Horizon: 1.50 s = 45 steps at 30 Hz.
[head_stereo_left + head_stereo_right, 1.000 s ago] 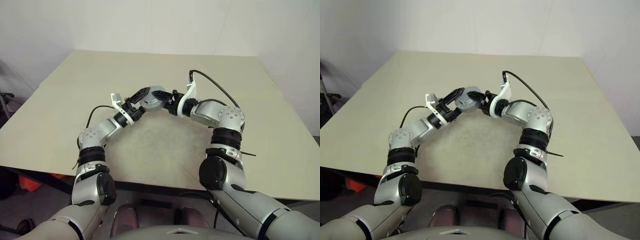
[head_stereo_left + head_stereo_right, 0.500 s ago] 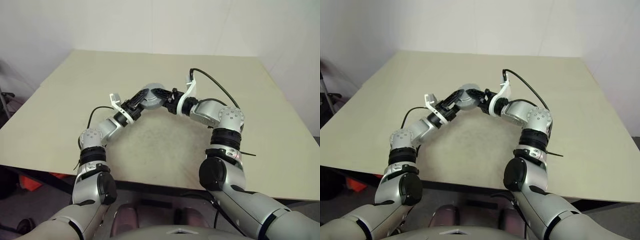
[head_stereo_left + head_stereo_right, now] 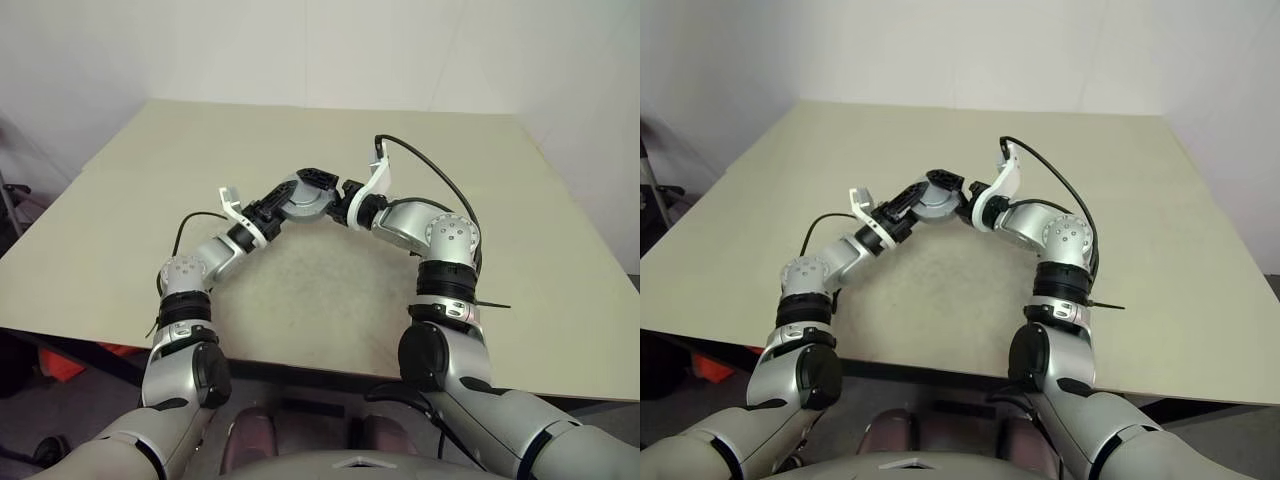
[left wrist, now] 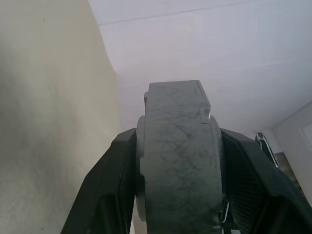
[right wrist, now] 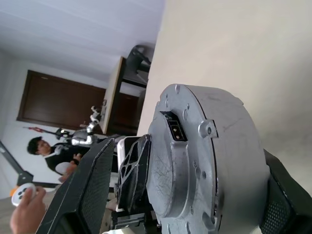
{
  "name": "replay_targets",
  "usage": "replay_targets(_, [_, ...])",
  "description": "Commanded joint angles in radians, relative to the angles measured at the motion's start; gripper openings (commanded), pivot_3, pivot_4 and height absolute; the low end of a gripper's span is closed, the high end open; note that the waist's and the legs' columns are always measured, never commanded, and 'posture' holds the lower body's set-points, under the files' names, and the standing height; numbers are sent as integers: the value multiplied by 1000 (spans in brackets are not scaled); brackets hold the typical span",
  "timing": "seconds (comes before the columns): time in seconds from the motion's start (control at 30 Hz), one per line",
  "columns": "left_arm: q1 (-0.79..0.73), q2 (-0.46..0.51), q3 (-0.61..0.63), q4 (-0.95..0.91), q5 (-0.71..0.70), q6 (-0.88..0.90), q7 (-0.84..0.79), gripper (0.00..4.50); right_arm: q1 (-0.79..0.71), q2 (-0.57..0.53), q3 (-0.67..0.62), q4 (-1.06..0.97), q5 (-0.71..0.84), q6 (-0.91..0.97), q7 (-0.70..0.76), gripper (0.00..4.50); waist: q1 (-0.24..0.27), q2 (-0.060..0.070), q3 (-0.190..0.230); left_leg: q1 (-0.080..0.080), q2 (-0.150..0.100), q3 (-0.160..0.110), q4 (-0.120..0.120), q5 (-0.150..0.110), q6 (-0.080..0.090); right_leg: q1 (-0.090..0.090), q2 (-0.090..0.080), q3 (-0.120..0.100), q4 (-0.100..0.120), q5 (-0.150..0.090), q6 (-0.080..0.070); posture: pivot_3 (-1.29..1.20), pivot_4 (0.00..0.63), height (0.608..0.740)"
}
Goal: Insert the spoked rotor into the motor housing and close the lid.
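Housing [image 3: 303, 196]: hanging above table [image 3: 120, 220], left tool [image 4: 178, 161] pinching it; right tool [image 5: 185, 185] spreading wide around it.

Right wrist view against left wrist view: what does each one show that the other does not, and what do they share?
Right wrist view: the flat face of the round grey metal motor housing with a rectangular socket, and a person beyond the beige table. Left wrist view: the housing's scratched edge, clamped between the black fingers of the left gripper. Both: the housing and the table.
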Motion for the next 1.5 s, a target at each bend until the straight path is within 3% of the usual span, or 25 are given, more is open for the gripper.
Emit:
replay_targets(0.03, [-20,27,27,-9,-4,-57,1,2247,-7,-15,27,-61,6,-41,23,4483,-1,0,0,0,0,0,0,0,0,0,0,0,0,0,0,0,0,740])
replay_targets(0.47, [2,186,180,69,54,-389,64,2247,24,-51,79,-36,-21,-77,36,4483,-3,-1,0,-1,1,0,1,0,0,0,0,-1,0,0,0,0,0,740])
replay_targets(1.0, [-1,276,219,255,160,-595,207,2247,24,-63,111,5,-51,-98,68,4483,6,-5,0,-1,2,-1,4,0,0,1,0,-3,2,1,0,0,0,740])
replay_targets(1.2, [-29,367,234,330,194,-693,223,2247,19,-64,120,28,-60,-97,75,4483,-13,-5,0,3,3,-1,4,1,-1,1,1,-3,5,1,-1,0,0,740])
replay_targets(1.43, [-52,414,203,366,239,-711,223,4464,9,-68,125,49,-68,-99,84,4500,-1,-6,0,4,6,-1,4,1,-2,1,6,-1,5,2,-2,0,0,740])
replay_targets(1.5, [-57,414,196,369,251,-710,226,4464,8,-67,126,49,-70,-100,86,4500,4,-6,0,4,5,-1,4,1,-2,2,5,0,5,2,-2,0,0,740])
